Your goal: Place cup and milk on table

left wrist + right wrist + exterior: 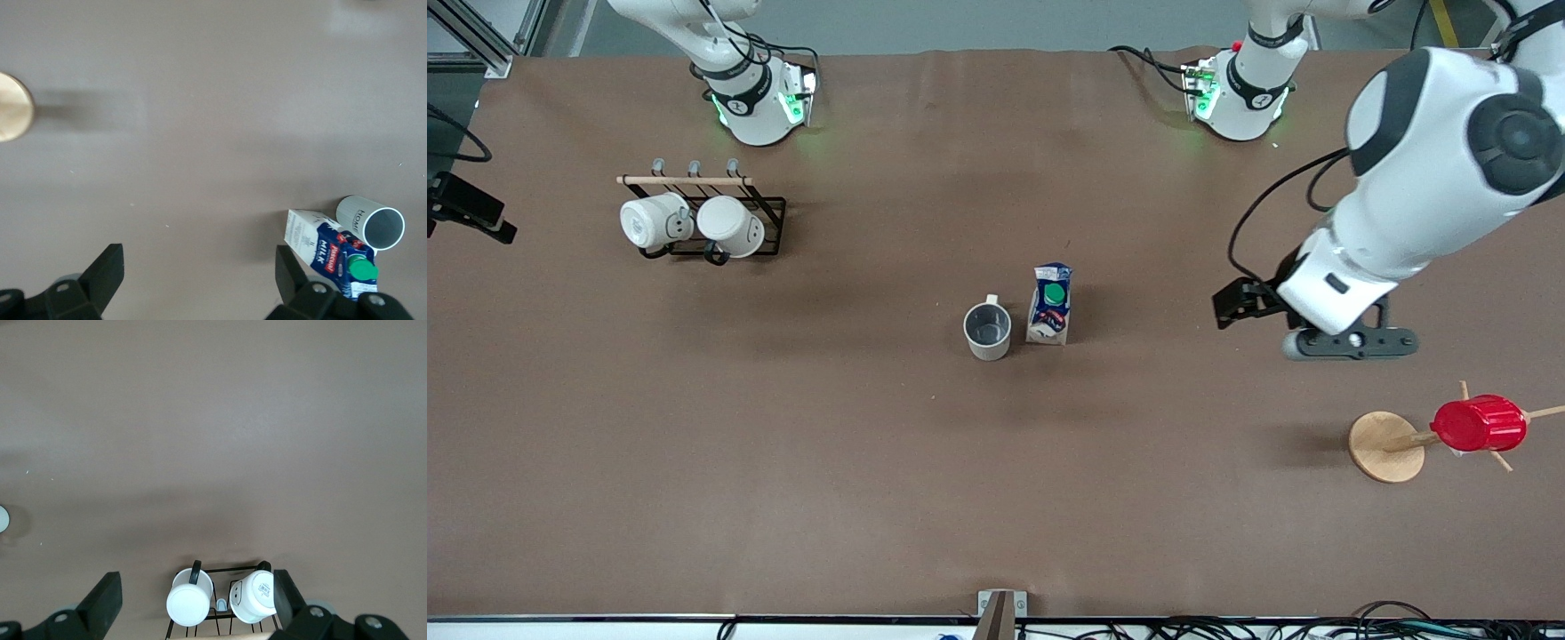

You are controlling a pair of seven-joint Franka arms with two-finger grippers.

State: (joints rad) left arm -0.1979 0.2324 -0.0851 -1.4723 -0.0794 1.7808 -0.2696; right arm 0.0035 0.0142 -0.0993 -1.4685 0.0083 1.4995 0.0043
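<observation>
The cup (pixel 987 331) stands upright on the brown table (pixel 783 444) near its middle, its grey inside showing. The milk (pixel 1050 304) stands upright right beside it, toward the left arm's end, green cap up. Both also show in the left wrist view, the cup (pixel 370 225) and the milk (pixel 328 248). My left gripper (pixel 1294 307) (pixel 200 273) is open and empty, up over bare table between the milk and the wooden stand. My right gripper (pixel 197 587) is open and empty, high over the mug rack; it shows at the left edge of the front view.
A black wire rack (pixel 769 227) holds two white mugs (pixel 654 222) near the right arm's base; it also shows in the right wrist view (pixel 220 577). A red ribbed cup (pixel 1479 424) hangs on a wooden peg stand (pixel 1385 446) toward the left arm's end.
</observation>
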